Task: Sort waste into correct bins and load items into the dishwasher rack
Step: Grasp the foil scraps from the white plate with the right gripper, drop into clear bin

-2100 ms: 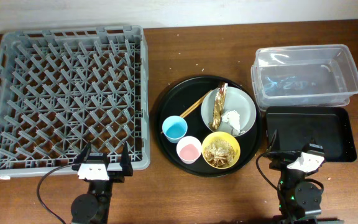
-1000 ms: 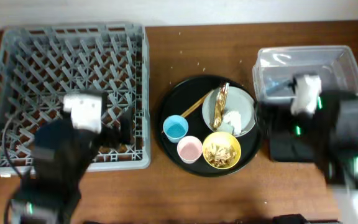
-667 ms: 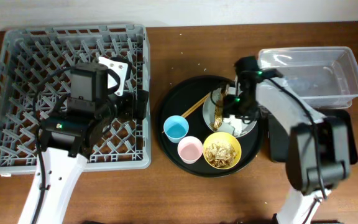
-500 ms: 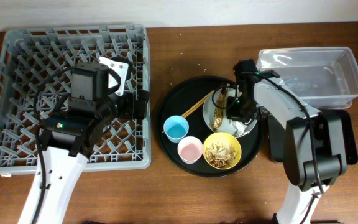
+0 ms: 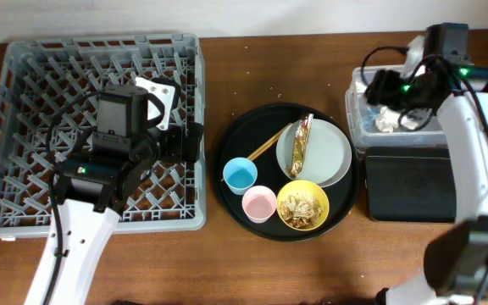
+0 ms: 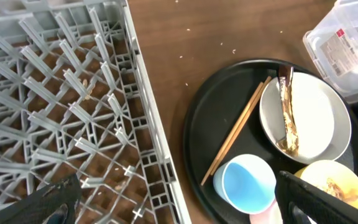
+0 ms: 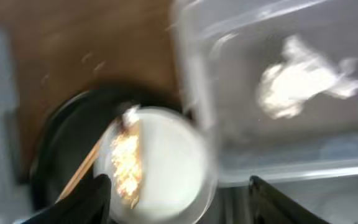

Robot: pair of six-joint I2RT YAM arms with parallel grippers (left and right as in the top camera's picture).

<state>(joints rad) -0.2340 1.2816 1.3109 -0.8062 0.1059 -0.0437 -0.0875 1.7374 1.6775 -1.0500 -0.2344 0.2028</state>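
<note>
**Tissue binned; foil and every dish yet to be handled**

The crumpled tissue wad is seen lying inside the clear tub at the far right corner of the worktop. The right gripper is held above it, fingers spread and nothing between them (that wrist picture is blurred, so finer detail cannot be told). The left gripper is likewise spread wide and empty, poised over the right side of the dishwasher rack at the left edge; no dishes are seen in it.

On the round black tray at mid-worktop, the gold foil wrapper is laid across the grey plate. The chopsticks are just beside the plate, the blue cup and pink cup are nearer the near edge, and crumpled gold foil is held in the yellow bowl. The shallow black tray is set just beside the tub.

Several slips can be foreseen:

- The plate rim could be caught with the foil if the pinch is made too low.
- The chopsticks could be knocked by a careless approach.
- Crumpled foil could be spilled if the bowl is tipped away from a bin.
- The arms could be brought into contact if both are sent to the round tray together.
</note>
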